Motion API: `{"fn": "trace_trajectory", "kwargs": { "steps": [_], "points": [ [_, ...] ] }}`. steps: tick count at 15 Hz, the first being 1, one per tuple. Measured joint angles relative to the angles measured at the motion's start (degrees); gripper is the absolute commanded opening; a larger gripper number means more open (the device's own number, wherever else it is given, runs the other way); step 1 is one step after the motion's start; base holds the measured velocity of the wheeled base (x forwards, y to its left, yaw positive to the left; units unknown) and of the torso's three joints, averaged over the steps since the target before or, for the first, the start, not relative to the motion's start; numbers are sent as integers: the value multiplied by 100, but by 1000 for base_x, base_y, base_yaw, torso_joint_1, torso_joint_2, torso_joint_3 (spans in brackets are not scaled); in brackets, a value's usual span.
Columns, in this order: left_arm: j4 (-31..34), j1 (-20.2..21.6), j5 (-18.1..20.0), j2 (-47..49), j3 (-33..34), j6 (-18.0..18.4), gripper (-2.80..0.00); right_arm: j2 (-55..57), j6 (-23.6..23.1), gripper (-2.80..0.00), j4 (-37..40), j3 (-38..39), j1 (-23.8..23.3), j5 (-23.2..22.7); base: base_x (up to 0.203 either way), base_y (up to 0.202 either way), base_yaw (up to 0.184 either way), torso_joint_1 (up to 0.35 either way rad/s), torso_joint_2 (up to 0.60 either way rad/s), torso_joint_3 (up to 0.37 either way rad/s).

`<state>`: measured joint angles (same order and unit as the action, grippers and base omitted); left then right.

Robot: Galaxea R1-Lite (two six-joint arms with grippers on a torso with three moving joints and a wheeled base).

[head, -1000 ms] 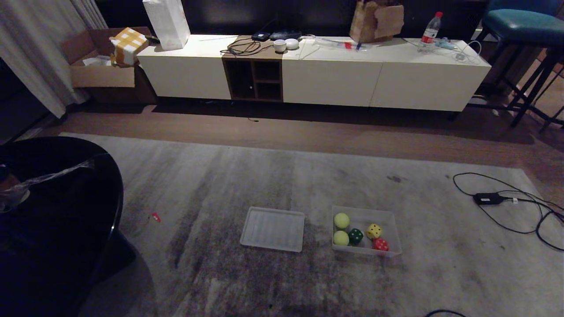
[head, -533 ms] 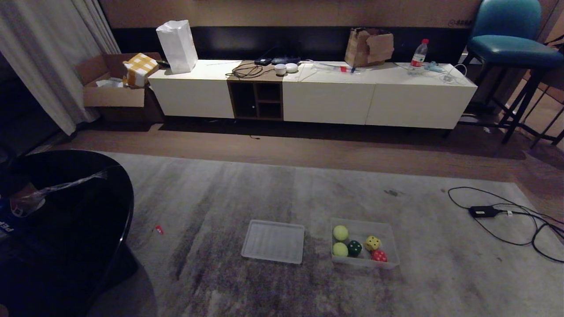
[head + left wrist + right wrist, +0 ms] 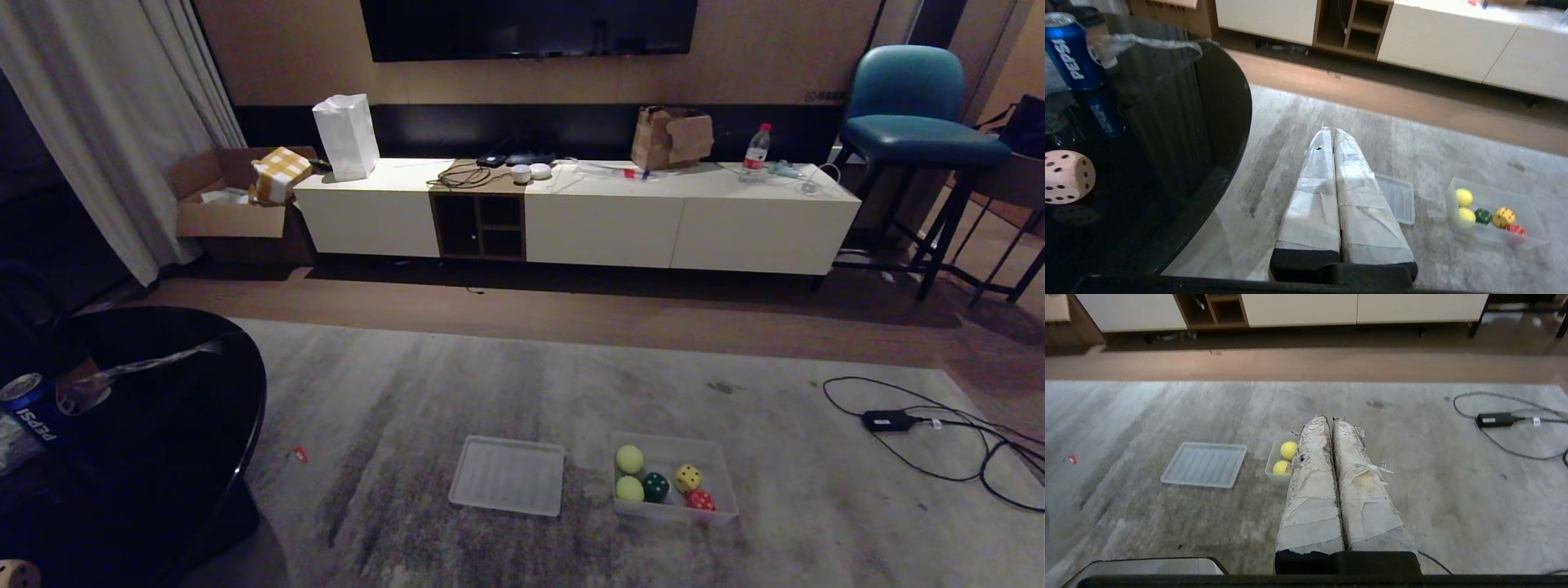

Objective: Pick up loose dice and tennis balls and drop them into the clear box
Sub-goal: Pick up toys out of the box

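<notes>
The clear box (image 3: 671, 440) sits on the rug. Inside it are two tennis balls (image 3: 629, 459) (image 3: 629, 488), a dark green die (image 3: 655, 487), a yellow die (image 3: 687, 478) and a red die (image 3: 700, 500). A beige die (image 3: 1067, 176) rests on the black round table to the left, and its top just shows at the head view's lower left corner (image 3: 18, 574). My left gripper (image 3: 1329, 130) hangs shut and empty above the rug beside that table. My right gripper (image 3: 1329, 417) is shut and empty too, high over the box (image 3: 1272, 465). Neither arm shows in the head view.
The flat ribbed lid (image 3: 508, 474) lies left of the box. The black round table (image 3: 188, 408) carries a Pepsi can (image 3: 28, 408). A black cable with an adapter (image 3: 888, 420) trails on the rug to the right. The long white cabinet (image 3: 571, 220) and a teal stool (image 3: 914, 131) stand behind.
The head camera has tilted up: the whole scene slid down the picture, and the wall, screen, Pepsi can and beige die came into view. No object or arm moved.
</notes>
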<state>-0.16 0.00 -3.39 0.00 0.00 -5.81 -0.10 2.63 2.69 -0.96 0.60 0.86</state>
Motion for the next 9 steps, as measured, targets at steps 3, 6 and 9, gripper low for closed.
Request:
{"fn": "trace_trajectory", "kwargs": {
  "steps": [3,6,9],
  "points": [
    [7,0,4,0,0,44,-280,0,0,-280,1,0,0,-1,0,0,0,3,2,68],
    [8,0,9,0,0,58,-280,0,-7,-280,1,0,0,-1,0,0,0,2,2,11],
    [12,-5,12,0,0,59,-280,0,-7,-280,3,0,-5,2,2,0,26,1,2,0]
  ]
}}
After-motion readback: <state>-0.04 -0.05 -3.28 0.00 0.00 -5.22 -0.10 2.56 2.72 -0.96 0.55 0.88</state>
